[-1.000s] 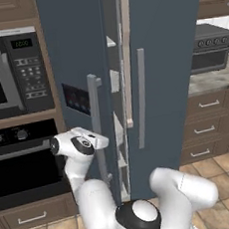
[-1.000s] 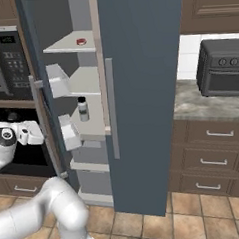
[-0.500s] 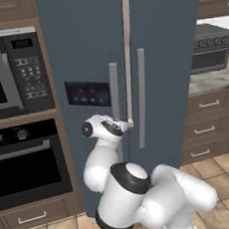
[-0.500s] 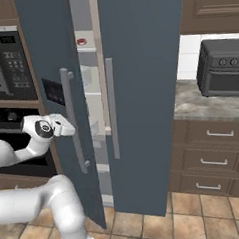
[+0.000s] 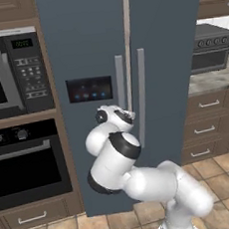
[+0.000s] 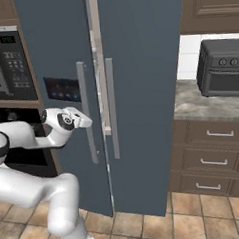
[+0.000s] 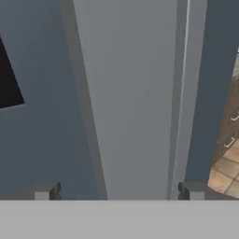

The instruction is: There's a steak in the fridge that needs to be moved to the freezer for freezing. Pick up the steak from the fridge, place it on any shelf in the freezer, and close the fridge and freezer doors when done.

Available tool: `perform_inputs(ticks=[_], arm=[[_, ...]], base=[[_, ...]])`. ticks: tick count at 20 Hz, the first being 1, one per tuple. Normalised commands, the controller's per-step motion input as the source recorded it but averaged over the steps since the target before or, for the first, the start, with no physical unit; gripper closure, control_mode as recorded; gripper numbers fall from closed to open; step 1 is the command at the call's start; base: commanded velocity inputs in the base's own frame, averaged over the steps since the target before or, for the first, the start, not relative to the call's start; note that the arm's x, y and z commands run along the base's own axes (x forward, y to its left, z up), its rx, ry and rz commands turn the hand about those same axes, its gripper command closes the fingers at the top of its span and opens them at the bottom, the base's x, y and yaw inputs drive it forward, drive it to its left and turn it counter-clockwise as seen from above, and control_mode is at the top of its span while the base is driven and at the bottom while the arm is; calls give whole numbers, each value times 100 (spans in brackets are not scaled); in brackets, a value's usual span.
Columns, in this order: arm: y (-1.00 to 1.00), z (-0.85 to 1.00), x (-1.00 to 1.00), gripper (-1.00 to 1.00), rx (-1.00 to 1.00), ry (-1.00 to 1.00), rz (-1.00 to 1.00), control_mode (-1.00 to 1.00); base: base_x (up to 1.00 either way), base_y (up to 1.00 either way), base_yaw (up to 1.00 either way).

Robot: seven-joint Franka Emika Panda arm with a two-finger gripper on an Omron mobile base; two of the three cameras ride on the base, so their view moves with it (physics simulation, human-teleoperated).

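**Hand right up against the freezer door handle, jaws spread wide, nothing in them**

So here's where you're at. In the left base view the gripper [image 5: 128, 116] sits just below centre of the frame, pressed up close to the freezer door [image 5: 79, 50], right around the middle of its grey bar handle [image 5: 120, 81]. In the right base view the same gripper [image 6: 85, 121] is at the middle left, touching or just shy of that handle [image 6: 86, 111]; you can't really tell which from that angle.

Jaws are released and standing wide apart. In the hand view the two fingertips [image 7: 46, 192] poke up at the bottom corners with the grey handle [image 7: 130, 98] running straight up between them, not pinched by either one. Nothing held.

The dark display panel [image 5: 89, 89] is at centre left of the left base view, just left of the handle. The fridge door [image 5: 165, 56], the plain one, fills the upper right, and its own handle [image 5: 142, 101] is just beside the freezer's. There's a thin pale gap [image 6: 95, 53] between the two doors, near the top centre of the right base view, so they aren't fully flush.

As for the steak: it's hidden behind the doors, so its spot can't be told.

The microwave [image 5: 9, 72] and black oven [image 5: 26, 163] are along the left edge.
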Motion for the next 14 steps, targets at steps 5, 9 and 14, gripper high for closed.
perform_inputs(ticks=[5,9,14], arm=[[-11,3,76,-100,0,2,0,-100],[-16,0,76,-100,0,2,0,-100],[-21,0,63,-100,0,0,2,-100]], base=[[0,0,0],[0,0,0],[0,0,0]])
